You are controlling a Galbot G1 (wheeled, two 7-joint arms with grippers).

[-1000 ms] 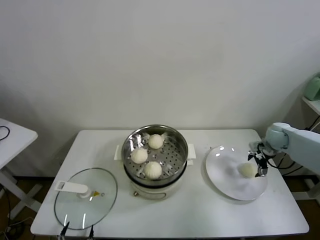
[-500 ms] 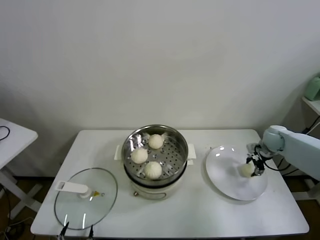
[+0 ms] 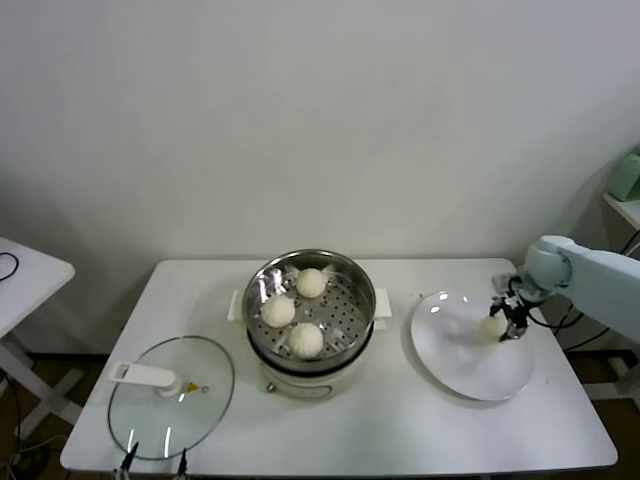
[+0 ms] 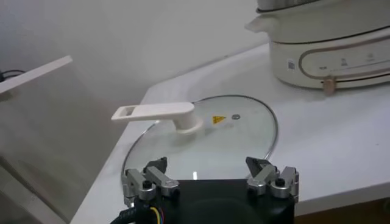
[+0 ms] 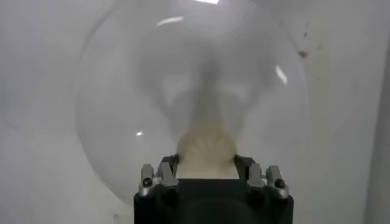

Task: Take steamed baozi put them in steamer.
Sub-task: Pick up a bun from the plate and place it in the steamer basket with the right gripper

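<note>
Three steamed baozi (image 3: 311, 283) (image 3: 278, 311) (image 3: 306, 340) lie in the steel steamer (image 3: 358, 280) on the cream-white pot. My right gripper (image 3: 503, 322) is shut on the fourth baozi (image 3: 494, 326) and holds it at the white plate (image 3: 470, 365). In the right wrist view the baozi (image 5: 206, 149) sits between the fingers of the right gripper (image 5: 206, 167), at the plate (image 5: 122, 91). My left gripper (image 4: 210, 173) is open and empty, parked at the table's front left edge over the glass lid (image 4: 244, 134).
The glass lid (image 3: 170, 395) with a white handle lies flat at the front left of the white table (image 3: 400, 420). The pot (image 4: 329, 49) stands between lid and plate. A second table edge (image 3: 30, 270) shows at far left.
My right gripper has closed on the baozi, drifting slightly toward the back. The left arm has not moved.
</note>
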